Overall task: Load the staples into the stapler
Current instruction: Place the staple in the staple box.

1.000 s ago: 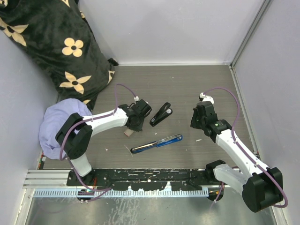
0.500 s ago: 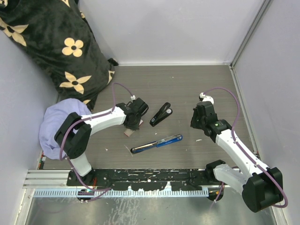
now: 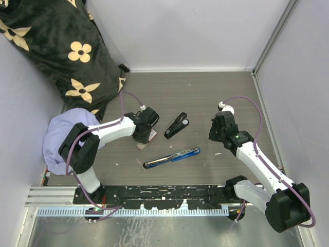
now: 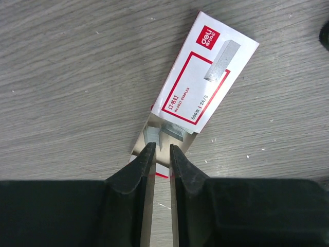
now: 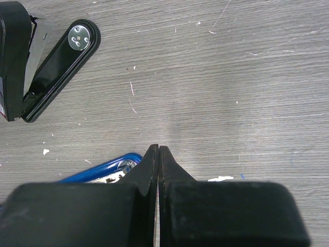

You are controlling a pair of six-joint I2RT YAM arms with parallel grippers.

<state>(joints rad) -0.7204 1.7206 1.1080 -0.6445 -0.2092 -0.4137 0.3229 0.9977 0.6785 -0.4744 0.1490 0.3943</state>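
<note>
The staples box [image 4: 205, 77], white with a red frame, lies on the wood-grain table, its inner tray pulled out toward me with grey staple strips [image 4: 165, 133] showing. My left gripper [image 4: 161, 149] hovers over the tray's near end, jaws parted by a narrow gap with nothing between them. From above, the left gripper [image 3: 144, 135] partly covers the box [image 3: 152, 136]. A black stapler [image 3: 176, 125] lies to the right of it, and a blue stapler [image 3: 172, 157] lies opened flat nearer the arms. My right gripper [image 5: 158, 149] is shut and empty above bare table, right of the blue stapler [image 5: 103, 170].
A black cushion with cream flowers [image 3: 56, 46] and a lavender cloth [image 3: 64, 139] fill the left side. Grey walls close the back and both sides. A metal rail [image 3: 154, 193] runs along the near edge. The black stapler [image 5: 46, 67] shows at the right wrist view's upper left.
My left gripper has shifted a little to the left, uncovering the box, and its jaws have parted slightly. The right arm and both staplers have not moved.
</note>
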